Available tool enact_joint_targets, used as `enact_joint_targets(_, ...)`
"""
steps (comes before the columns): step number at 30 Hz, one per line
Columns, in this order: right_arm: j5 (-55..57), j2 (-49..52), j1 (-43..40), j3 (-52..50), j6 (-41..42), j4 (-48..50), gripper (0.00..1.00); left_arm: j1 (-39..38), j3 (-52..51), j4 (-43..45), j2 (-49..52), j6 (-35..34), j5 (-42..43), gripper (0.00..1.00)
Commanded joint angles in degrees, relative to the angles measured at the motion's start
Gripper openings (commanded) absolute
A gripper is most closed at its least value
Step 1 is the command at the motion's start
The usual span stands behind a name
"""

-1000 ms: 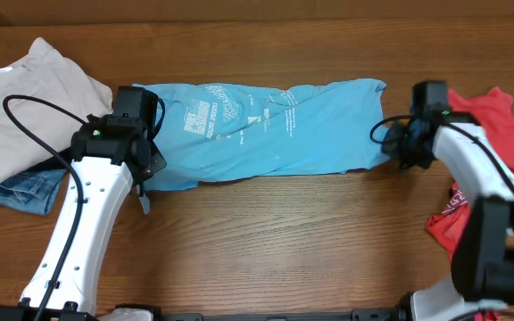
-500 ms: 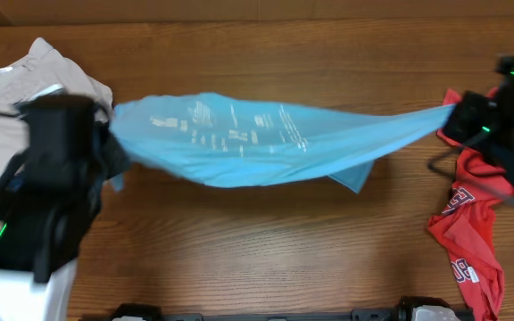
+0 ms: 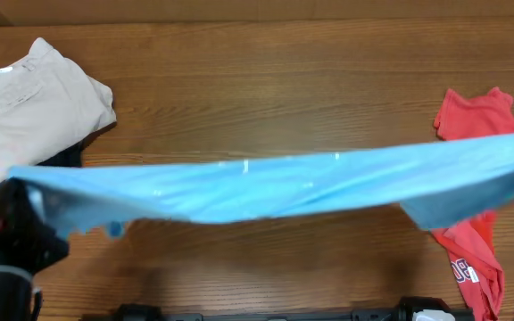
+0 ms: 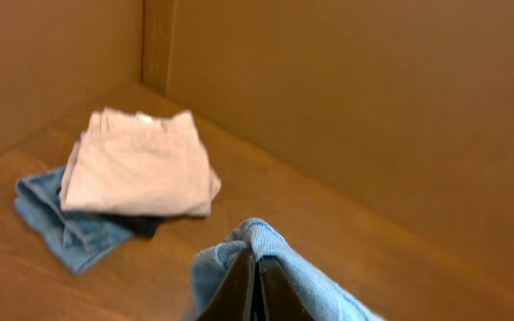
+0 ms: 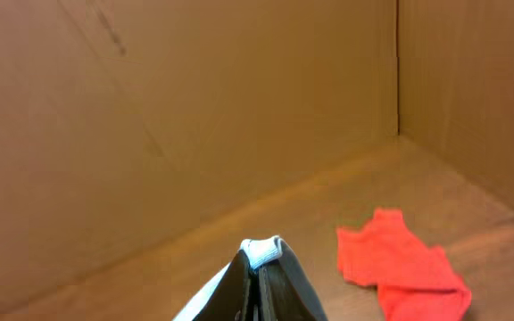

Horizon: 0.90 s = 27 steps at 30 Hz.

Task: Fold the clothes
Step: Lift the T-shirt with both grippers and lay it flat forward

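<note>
– Bench (image 3: 266,62), seen from above, is crossed by the sky-blue T-shirt (image 3: 275,187), which runs as one long blurred band from the left edge to the right edge and hangs over the wood. Who holds it?

– From above I can't say. The left arm (image 3: 7,259) is only a dark blur at the band's left end, and the right end runs out of frame. The wrist views settle it. The left pincer (image 4: 257,285) is clamped together on a bunched fold of the blue cloth. The right pincer (image 5: 259,285) is pinched on a pale hem of the same shirt.

– What else is around?

– At far left a folded beige garment (image 3: 38,102) lies on top of some denim (image 4: 65,223). The left wrist view shows the denim plainly, while from above only a sliver peeks out. At far right lies a red T-shirt (image 3: 476,120) with white print near its lower end.

– Does anything stand in the way?

– The blue band hides the middle of the red cloth, so I can't tell whether it is one piece or two. The wrist views also show a cardboard wall (image 4: 373,107) behind the bench.
</note>
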Motion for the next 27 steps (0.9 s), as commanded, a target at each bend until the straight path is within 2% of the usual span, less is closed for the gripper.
enact_joint_targets(1, 1.49, 3.72, -0.37, -0.02, -0.17, -0.02, 0.04, 0.09, 0.15, 0.90, 1.60, -0.17, -1.81, 0.04)
enact_joint_targets(7, 0.59, 16.02, -0.37, -0.07, -0.22, -1.62, 0.04, 0.09, -3.63, 3.80, 10.19, -0.11, -1.38, 0.04)
enact_joint_targets(8, 0.61, 21.84, -0.37, -0.07, -0.26, -1.49, 0.04, 0.09, -4.46, 5.62, 14.80, 0.02, -0.66, 0.04)
enact_joint_targets(11, 0.52, 35.08, -0.37, -0.07, -1.92, 1.95, 0.04, 0.09, -4.76, 14.23, 27.91, 3.43, 1.88, 0.04)
enact_joint_targets(16, -6.95, 46.71, -0.37, 0.09, -3.87, 13.11, 0.04, 0.68, -2.78, 31.93, 42.14, 11.08, 4.20, 0.04)
enact_joint_targets(21, -7.43, 46.42, -0.39, 3.06, -2.84, 21.49, 0.04, 4.15, 9.68, 37.40, 47.58, 12.48, 8.39, 0.04)
enact_joint_targets(24, -4.44, 45.05, -0.39, 9.84, -2.82, 20.87, 0.04, 7.23, 19.12, 37.57, 47.60, 12.57, 12.41, 0.04)
enact_joint_targets(27, -2.21, 44.61, -0.39, 16.87, -3.06, 17.64, 0.04, 10.75, 29.31, 33.66, 47.58, 12.94, 16.44, 0.04)
